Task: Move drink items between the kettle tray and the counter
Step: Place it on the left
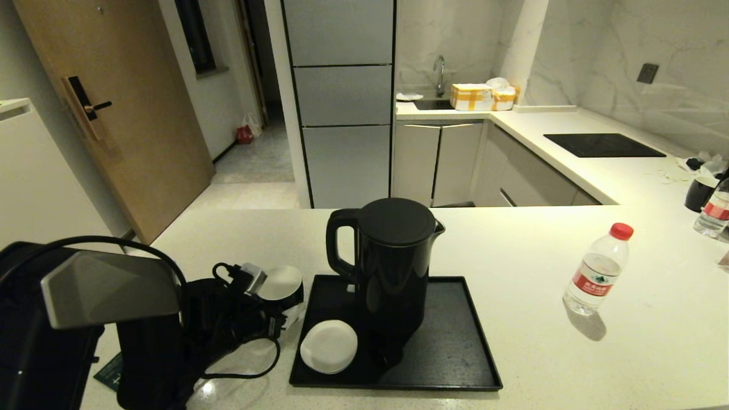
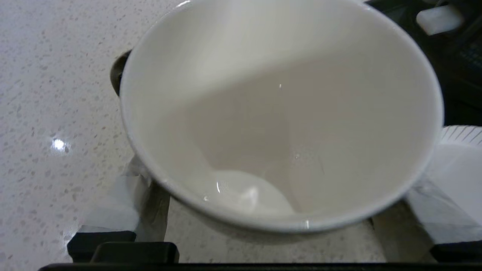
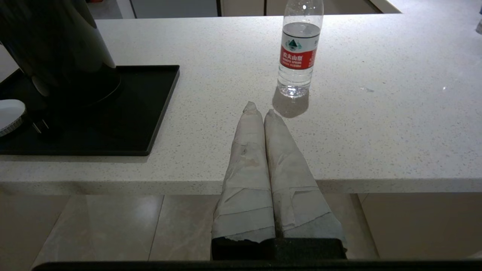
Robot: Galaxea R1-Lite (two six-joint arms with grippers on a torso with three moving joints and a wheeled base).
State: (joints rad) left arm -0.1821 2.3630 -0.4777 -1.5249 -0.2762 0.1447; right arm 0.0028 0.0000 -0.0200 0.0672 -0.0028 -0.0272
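The tall black kettle (image 1: 393,267) stands on the black kettle tray (image 1: 455,347). Just left of the tray, over the counter (image 1: 541,353), is the small black cup (image 1: 279,282), white inside. My left gripper (image 2: 280,195) is shut on the cup (image 2: 278,113), with its taped fingers (image 2: 124,203) on either side below the rim. The clear bottle (image 1: 597,270) with a red cap stands on the counter to the right. My right gripper (image 3: 260,109) is shut and empty at the counter's front edge, pointing toward the bottle (image 3: 299,52), right of the tray (image 3: 150,109).
A white saucer (image 1: 328,345) lies on the tray's front left corner. A black cord and plug (image 1: 239,273) trail beside the cup. Another cup (image 1: 699,193) and bottle (image 1: 715,213) sit at the far right. A black hob (image 1: 603,145) lies on the back worktop.
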